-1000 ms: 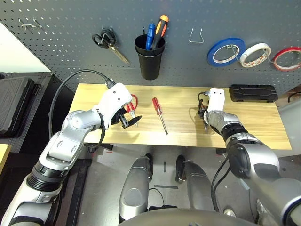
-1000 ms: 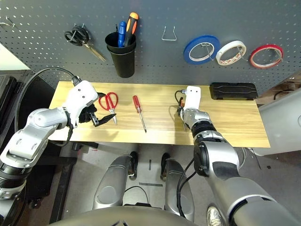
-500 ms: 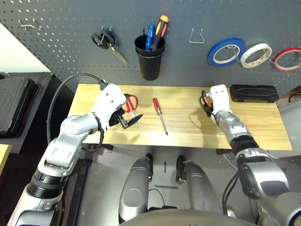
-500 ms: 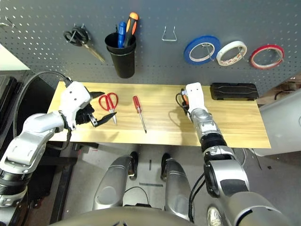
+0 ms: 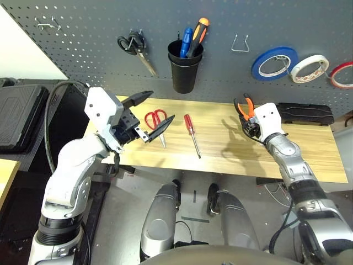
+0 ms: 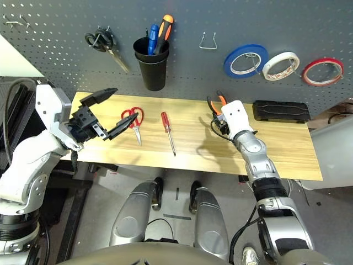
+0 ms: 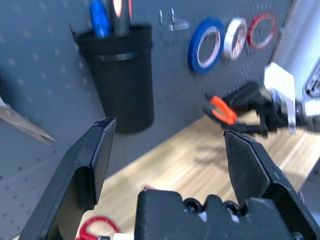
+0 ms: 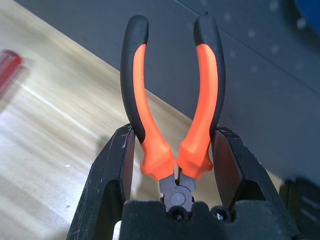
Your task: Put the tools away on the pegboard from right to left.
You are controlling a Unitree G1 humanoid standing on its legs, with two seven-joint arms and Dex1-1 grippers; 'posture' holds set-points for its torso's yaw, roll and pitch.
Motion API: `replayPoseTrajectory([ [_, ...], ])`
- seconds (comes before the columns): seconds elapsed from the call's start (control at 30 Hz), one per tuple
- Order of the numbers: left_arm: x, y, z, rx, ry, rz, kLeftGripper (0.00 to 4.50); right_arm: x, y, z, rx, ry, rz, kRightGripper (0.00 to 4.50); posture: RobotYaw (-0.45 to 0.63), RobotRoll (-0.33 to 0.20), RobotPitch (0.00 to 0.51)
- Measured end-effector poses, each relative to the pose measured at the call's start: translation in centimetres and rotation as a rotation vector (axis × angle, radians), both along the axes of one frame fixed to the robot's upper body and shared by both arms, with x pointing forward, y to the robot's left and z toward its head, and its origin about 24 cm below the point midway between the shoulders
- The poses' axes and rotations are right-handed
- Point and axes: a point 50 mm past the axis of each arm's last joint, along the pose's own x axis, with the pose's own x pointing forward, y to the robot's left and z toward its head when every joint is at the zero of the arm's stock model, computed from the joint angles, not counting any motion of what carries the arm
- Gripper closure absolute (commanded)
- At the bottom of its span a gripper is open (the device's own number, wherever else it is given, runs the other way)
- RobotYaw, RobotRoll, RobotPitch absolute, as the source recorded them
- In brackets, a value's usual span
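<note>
My right gripper (image 8: 175,145) is shut on the orange-and-black pliers (image 5: 244,105) just above their head. It holds them over the table (image 5: 220,154), handles pointing up at the pegboard (image 5: 83,49) below an empty metal hook (image 5: 240,44). The red-handled scissors (image 5: 155,118) and the slim red-handled screwdriver (image 5: 190,130) lie on the table left of centre. My left gripper (image 6: 122,105) hangs open above the table's left part, close over the red scissors and holding nothing. The thin red tape ring (image 6: 304,72) hangs at the board's far right.
Black-handled scissors (image 5: 135,47) hang at the board's upper left. A black cup (image 5: 185,69) holding screwdrivers sits beside them. Blue tape (image 6: 229,66) and white tape (image 6: 267,69) hang left of the red ring. A black case (image 5: 306,112) lies at the table's back right.
My right gripper has lifted the pliers off the table and turned their handles up towards the board. My left arm has risen and its gripper has turned. The camera has shifted too.
</note>
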Motion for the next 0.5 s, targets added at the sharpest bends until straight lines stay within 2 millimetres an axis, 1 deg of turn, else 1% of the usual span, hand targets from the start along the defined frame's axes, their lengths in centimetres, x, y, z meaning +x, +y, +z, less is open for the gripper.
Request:
replayPoseTrajectory([
  [0.13, 0.0, -0.7, 1.5, -0.046, -0.051, -0.015, 0.00, -0.5, 0.0, 1.4, 0.015, -0.111, 0.036, 2.04, 0.37, 0.000, 0.239],
  [0.23, 0.1, -0.8, 1.7, -0.058, -0.050, -0.013, 0.00, -0.8, -0.1, 2.4, 0.026, -0.185, 0.045, 2.04, 0.36, 0.000, 0.238],
  [0.5, 0.2, -1.4, 1.6, -0.050, -0.044, -0.044, 0.00, -1.6, 1.1, 5.4, 0.048, -0.371, 0.106, 2.04, 0.33, 0.000, 0.236],
])
